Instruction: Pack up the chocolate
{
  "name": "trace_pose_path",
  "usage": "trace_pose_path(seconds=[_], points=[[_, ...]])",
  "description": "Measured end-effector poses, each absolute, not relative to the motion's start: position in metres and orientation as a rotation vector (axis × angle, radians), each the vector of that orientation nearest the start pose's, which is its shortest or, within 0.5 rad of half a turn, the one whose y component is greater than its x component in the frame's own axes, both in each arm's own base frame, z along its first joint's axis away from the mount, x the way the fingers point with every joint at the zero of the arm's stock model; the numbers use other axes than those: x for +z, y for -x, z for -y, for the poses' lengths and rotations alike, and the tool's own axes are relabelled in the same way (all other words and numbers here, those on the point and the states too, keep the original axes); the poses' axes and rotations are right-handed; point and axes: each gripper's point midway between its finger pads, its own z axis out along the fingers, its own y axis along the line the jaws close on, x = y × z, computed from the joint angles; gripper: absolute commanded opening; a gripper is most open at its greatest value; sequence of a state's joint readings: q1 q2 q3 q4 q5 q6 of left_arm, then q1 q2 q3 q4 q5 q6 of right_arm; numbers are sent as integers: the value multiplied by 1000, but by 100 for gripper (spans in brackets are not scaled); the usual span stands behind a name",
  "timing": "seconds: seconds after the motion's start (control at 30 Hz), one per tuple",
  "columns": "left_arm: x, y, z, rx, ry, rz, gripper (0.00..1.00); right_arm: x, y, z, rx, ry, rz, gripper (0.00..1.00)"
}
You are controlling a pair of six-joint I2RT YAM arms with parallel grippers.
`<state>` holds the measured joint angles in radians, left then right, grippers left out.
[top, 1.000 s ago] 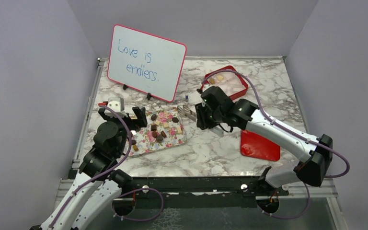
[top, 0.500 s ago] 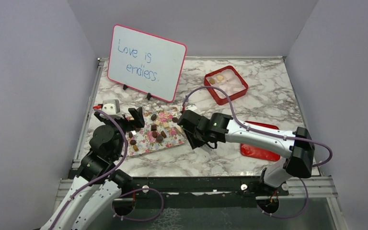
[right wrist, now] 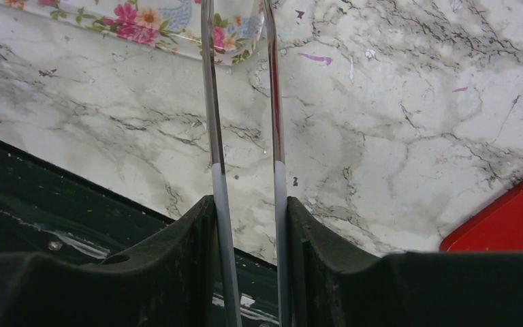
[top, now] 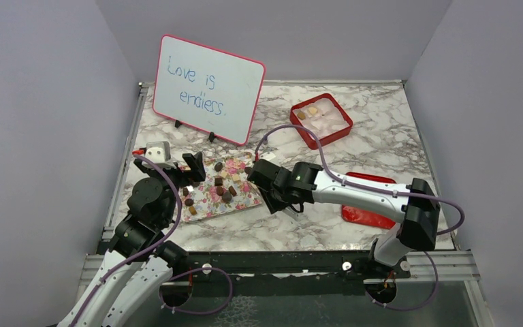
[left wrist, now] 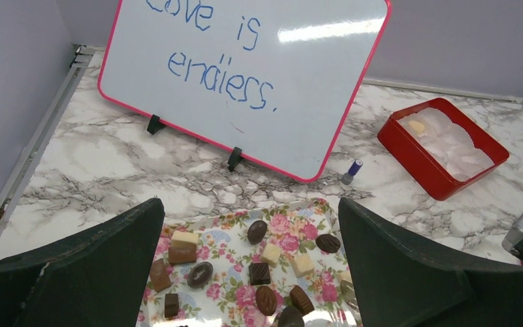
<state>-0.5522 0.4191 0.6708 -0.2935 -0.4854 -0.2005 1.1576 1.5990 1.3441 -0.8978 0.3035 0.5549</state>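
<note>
Right gripper [right wrist: 248, 212] clamps metal tongs [right wrist: 211, 102]; left gripper [left wrist: 248, 211] wide open, empty.

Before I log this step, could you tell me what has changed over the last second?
The right arm, jaws shut on tweezers, moved lower and a little nearer, staying by the floral tray's right edge. Left arm, chocolates, box and whiteboard stayed.

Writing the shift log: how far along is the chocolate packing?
Done: two pale candies sit in the red box. In hand: the right gripper, clamped on tweezers, is at the corner of the floral tray. Left: about a dozen chocolates on it, and the red lid.
</note>
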Motion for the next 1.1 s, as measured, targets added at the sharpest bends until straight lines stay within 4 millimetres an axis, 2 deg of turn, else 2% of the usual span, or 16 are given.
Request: trace_pose_path(seconds=[0.27, 0.6, 1.1], points=[[290, -237, 58, -190, 94, -1608, 99, 119, -176, -316, 104, 724, -2553, 40], [291, -236, 57, -193, 96, -1601, 99, 116, -182, -321, 52, 731, -2534, 24], [292, -235, 57, -195, 98, -1599, 99, 114, -181, -323, 66, 728, -2527, 18]])
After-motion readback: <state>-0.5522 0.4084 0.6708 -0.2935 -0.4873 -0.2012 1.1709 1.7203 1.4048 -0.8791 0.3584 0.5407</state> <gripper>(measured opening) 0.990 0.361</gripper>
